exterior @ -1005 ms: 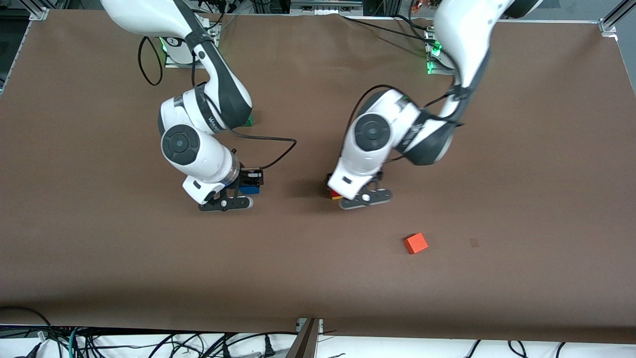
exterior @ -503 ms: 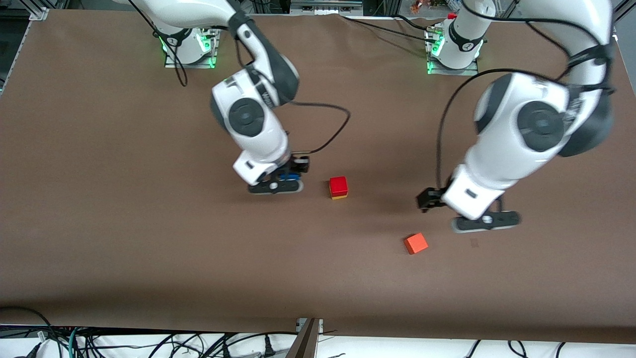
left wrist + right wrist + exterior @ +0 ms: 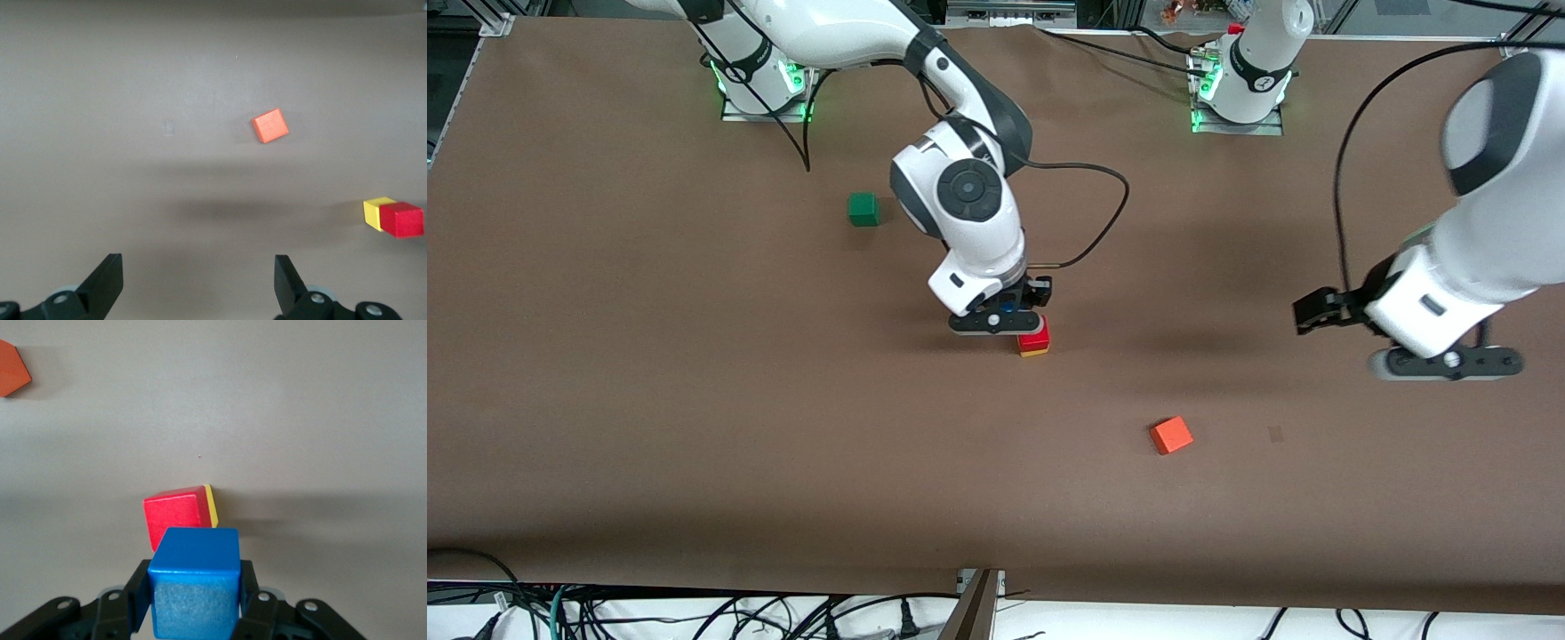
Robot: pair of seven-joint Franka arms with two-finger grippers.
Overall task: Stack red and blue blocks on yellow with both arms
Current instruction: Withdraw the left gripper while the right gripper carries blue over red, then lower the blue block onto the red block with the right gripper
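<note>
Red block sits on the yellow block near the middle of the brown worktop in the front view, only a thin yellow strip showing under it. The right gripper hangs low over this stack, partly covering the red block's edge toward the right arm's end, and a sliver of the blue block shows between its jaws. The left gripper is up in the air over bare worktop toward the left arm's end, well apart from the stack. An orange-red cube lies nearer the front camera than the stack, toward the left arm's end. A green cube lies farther from the front camera, toward the right arm's end.

From the left wrist, the left gripper has its jaws spread wide with nothing between them. The orange-red cube lies alone on the worktop, and the red block and yellow block show together well apart from it.

From the right wrist, the right gripper has its jaws clamped on the two sides of the blue block. Just past it stands the red block, with a yellow block edge showing along one side. A corner of the orange-red cube shows at the picture's edge.
</note>
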